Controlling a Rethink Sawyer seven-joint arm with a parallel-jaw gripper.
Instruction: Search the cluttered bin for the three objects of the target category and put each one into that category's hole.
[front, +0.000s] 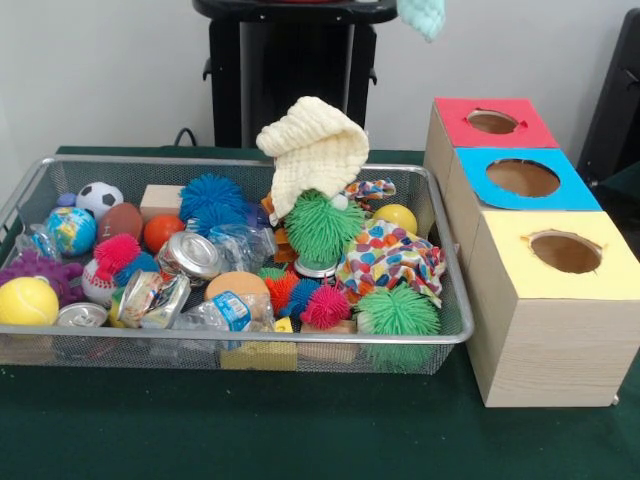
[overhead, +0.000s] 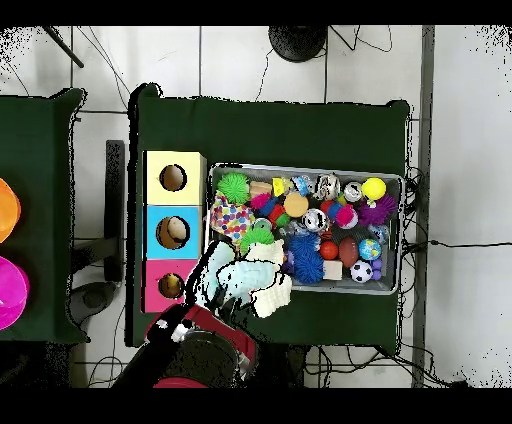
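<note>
Tool (overhead: 232, 283) raised above the bin's (overhead: 395, 282) corner nearest the red box (overhead: 156, 286), grasping a pale teal cloth (front: 423, 14). Cream cloth (front: 312, 150) draped over a green spiky ball (front: 321, 222) in the bin. Patterned cloth (front: 392, 257) nearby, toward the boxes.

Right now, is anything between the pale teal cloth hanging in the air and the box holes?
Nothing visible does. The teal cloth hangs above the table, and the red hole, blue hole and yellow hole all stand open and uncovered.
</note>
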